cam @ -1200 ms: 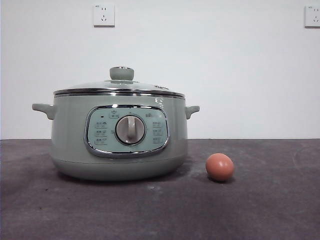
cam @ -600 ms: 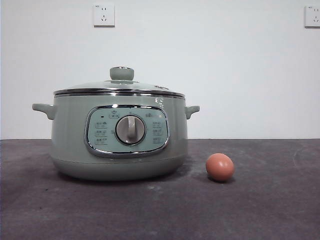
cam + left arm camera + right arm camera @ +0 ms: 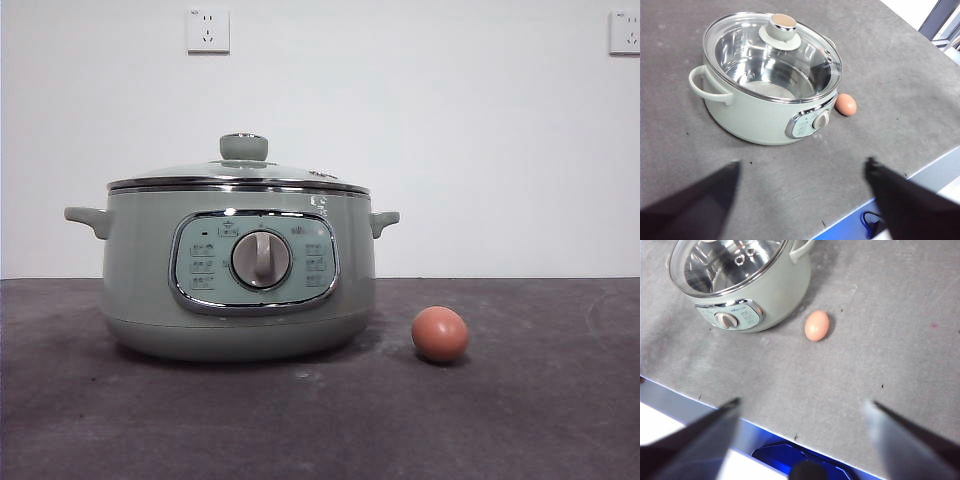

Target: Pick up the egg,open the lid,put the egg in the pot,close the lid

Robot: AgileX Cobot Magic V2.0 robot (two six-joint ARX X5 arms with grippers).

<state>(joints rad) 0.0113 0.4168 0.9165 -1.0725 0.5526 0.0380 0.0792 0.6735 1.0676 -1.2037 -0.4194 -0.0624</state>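
Brown egg (image 3: 439, 334) sits on the table at the pot's (image 3: 238, 270) 3 o'clock, lid (image 3: 238, 173) on, both my grippers spread wide and empty, so nothing is done yet.

pot (image 3: 150, 280): 1, centre-left of frame | lid (image 3: 190, 172): 1, on the pot | knob (image 3: 244, 147): 1 | side handles: 2 | dial (image 3: 261, 259): 1 | egg (image 3: 440, 334): 1, lower right of the pot | wall sockets: 2, upper left (image 3: 208, 30) and upper right corner (image 3: 625, 32) | table (image 3: 520, 420): 1
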